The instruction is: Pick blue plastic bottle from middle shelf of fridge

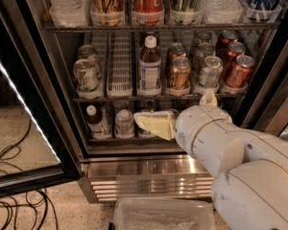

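The fridge (149,169) stands with its glass door (24,128) swung wide to the left, and from here I look straight in at the racks. The blue plastic bottle (150,66) stands upright on the middle shelf (120,98), in a lane near the centre. Its white cap is on and its pale label faces out.

To its left is an empty white lane tray (120,66), and beyond that are two green-and-white cans (86,73). Just to its right stand the gold cans (178,73), then the silver-green cans (210,71), then the red cans (237,71) by the right wall.

The robot's bulky white arm (240,162) reaches in from the lower right. Its end effector (156,124), a cream-coloured piece pointing left, hangs below the front edge of the middle shelf. It is in front of the lower shelf, directly under the bottle and clear of it. The end effector is spread wide open. It holds nothing that I can see.

Beside it on the lower shelf stand two small bottles (97,121). A clear plastic bin (163,214) sits on the speckled floor before the steel grille, and black cables (9,176) trail at the left.
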Controlling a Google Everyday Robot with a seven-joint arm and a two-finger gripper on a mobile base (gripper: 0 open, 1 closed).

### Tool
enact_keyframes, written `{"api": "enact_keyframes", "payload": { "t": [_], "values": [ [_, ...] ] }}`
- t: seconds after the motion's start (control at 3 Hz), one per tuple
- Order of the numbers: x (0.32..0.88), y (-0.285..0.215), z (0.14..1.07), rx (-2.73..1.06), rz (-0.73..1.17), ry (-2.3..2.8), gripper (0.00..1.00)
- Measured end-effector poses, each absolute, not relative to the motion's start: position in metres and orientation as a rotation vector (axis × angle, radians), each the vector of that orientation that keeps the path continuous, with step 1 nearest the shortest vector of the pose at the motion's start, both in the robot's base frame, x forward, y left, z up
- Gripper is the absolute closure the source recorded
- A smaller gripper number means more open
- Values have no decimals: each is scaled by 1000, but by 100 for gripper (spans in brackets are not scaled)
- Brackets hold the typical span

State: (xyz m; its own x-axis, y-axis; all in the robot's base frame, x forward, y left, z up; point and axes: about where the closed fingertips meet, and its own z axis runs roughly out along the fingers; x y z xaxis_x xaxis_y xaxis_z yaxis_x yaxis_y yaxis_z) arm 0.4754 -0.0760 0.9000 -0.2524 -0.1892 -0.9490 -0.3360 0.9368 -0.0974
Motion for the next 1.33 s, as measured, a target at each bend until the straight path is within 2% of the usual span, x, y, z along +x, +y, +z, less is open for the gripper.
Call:
{"api": "enact_keyframes", "payload": {
  "t": [0.33,0.67,1.0,1.33],
  "values": [
    [486,-58,912,-415,184,1764,0],
    [499,-60,924,-384,207,1705,0],
    [547,-31,925,-347,209,1587,0],
    [549,-23,925,-347,225,1575,0]
  ]
}}
